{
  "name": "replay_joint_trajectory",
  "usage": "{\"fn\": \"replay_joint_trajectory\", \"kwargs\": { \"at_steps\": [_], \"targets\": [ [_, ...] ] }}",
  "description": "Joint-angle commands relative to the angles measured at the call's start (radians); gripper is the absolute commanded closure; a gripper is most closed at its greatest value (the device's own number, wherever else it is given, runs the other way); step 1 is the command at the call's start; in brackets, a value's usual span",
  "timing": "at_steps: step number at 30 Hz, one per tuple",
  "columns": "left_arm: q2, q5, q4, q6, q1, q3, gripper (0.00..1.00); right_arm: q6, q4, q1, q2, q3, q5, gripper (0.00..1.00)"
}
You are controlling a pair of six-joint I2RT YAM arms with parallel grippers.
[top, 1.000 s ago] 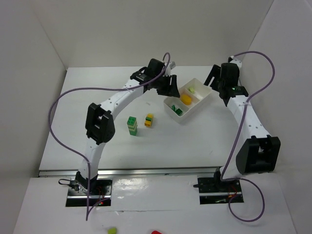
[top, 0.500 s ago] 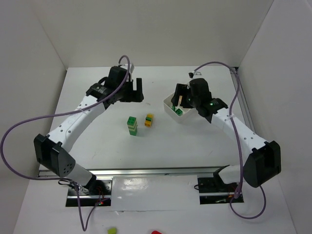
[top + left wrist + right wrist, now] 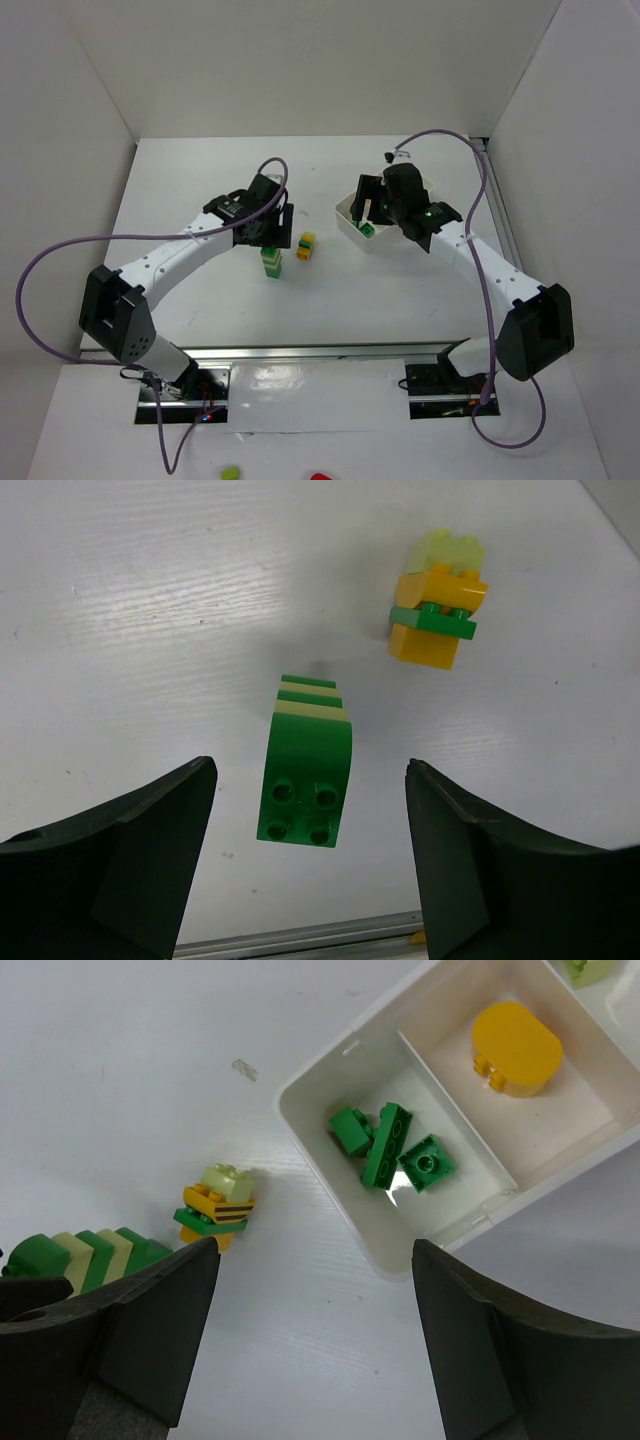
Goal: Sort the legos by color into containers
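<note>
— Green stacked legos (image 3: 305, 780) now lie between the left claw's (image 3: 270, 232) open, empty jaws, which came down over them.
— And the right claw (image 3: 368, 208)?
— Open, empty, still above the white tray (image 3: 318, 1170).

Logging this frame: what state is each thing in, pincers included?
Green stack: upright on the table, unheld.
Yellow stack: on its side on the table, unheld.
Tray: holds green bricks in one compartment, a yellow piece in the next.
Left pincer: open, empty, over the green stack.
Right pincer: open, empty, by the tray's corner.
</note>
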Motion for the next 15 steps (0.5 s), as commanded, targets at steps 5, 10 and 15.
{"fn": "replay_joint_trajectory", "kwargs": {
  "at_steps": [5,10,15],
  "targets": [
    [0.025,-0.041,0.016,-0.049,-0.018,-0.057,0.15,0.009,-0.007,0.008,0.010,0.036,0.026,0.15],
    [0.078,-0.030,0.060,-0.058,-0.018,-0.080,0.20,0.009,-0.007,0.008,0.010,0.036,0.026,0.15],
    [0.107,-0.006,0.071,-0.058,-0.018,-0.089,0.31,0.009,-0.007,0.008,0.010,0.036,0.026,0.15]
  ]
}}
